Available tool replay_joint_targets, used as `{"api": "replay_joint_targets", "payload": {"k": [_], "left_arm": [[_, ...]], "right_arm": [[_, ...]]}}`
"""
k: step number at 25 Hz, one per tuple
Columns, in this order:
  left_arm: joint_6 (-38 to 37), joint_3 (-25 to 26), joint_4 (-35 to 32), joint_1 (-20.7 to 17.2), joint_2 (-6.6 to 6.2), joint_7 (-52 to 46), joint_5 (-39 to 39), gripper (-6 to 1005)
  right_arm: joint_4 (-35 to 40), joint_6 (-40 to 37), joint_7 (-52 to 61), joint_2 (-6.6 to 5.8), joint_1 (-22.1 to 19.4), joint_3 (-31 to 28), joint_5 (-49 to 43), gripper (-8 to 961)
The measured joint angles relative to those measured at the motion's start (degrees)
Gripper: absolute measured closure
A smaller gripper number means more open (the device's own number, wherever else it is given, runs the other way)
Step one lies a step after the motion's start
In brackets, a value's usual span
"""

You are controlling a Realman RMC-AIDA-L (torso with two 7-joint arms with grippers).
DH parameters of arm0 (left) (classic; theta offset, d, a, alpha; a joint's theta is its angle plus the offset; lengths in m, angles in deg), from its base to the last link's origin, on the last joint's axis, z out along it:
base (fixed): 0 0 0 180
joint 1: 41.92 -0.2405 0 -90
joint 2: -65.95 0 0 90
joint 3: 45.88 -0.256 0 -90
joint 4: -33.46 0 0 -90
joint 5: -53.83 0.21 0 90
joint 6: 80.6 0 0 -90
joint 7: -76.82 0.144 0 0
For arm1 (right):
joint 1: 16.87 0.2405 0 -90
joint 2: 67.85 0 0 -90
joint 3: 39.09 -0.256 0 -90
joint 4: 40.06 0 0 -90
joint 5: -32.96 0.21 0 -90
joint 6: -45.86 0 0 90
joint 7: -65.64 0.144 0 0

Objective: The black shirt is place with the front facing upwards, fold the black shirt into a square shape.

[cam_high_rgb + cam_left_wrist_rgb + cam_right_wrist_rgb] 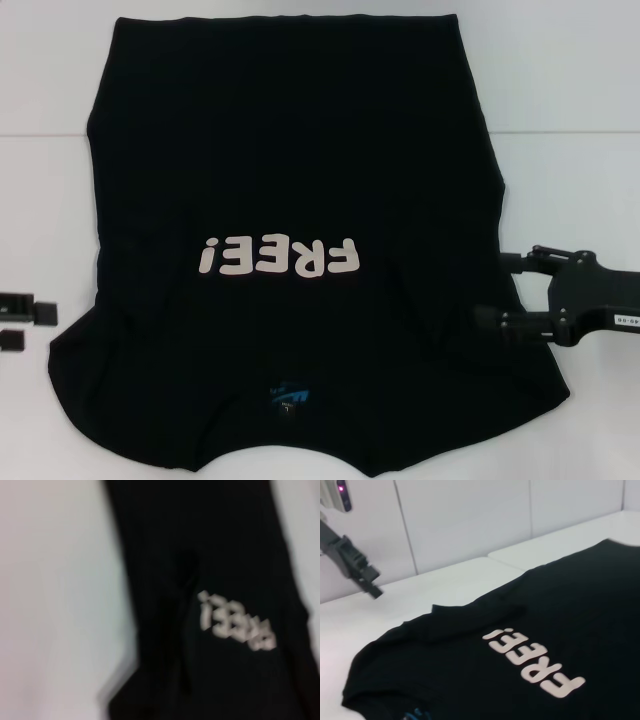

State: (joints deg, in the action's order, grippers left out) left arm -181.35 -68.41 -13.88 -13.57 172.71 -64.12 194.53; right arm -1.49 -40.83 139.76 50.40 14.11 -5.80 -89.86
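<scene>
Black shirt (290, 180) lies flat on white table (570, 70), front up, collar end cut off at near edge. Right gripper (500, 290) spread open at the shirt's right sleeve edge, holding nothing. Left gripper (25, 320) mostly off-frame left of the shirt; opening unreadable.

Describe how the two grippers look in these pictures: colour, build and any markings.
The right gripper is matte black metal: two slim linkage fingers with visible pivot screws, on a boxy black body bearing a small white label. The left gripper shows only as black blocky pieces at the head view's edge; seen across the black shirt in the right wrist view, it is dark grey and angular, below a pale housing with a pink light.
</scene>
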Motion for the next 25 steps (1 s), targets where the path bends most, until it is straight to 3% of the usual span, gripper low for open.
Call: {"api": "replay_joint_targets", "payload": {"k": [3,6,12,25], "left_arm": [[-0.9,-4.2,-4.2,1.6,0.22,-5.6,4.7,258],[-0.8,-6.8,-4.2,3.5,0.39,-9.3,7.6,258],[1.9,-7.4,-2.3,5.9,1.51,-10.9,10.7,257],[6.8,-9.6,0.1,5.7,2.75,-12.5,13.5,257]], "right_arm": [[0.0,0.0,-0.9,-0.06,0.0,-1.6,0.0,39],[0.0,-0.2,-1.1,-0.18,-0.1,-2.6,0.0,36],[-0.2,0.3,-1.2,0.09,-0.6,-2.8,0.0,37],[-0.4,0.7,-1.3,0.14,-0.7,-3.3,0.0,37]]}}
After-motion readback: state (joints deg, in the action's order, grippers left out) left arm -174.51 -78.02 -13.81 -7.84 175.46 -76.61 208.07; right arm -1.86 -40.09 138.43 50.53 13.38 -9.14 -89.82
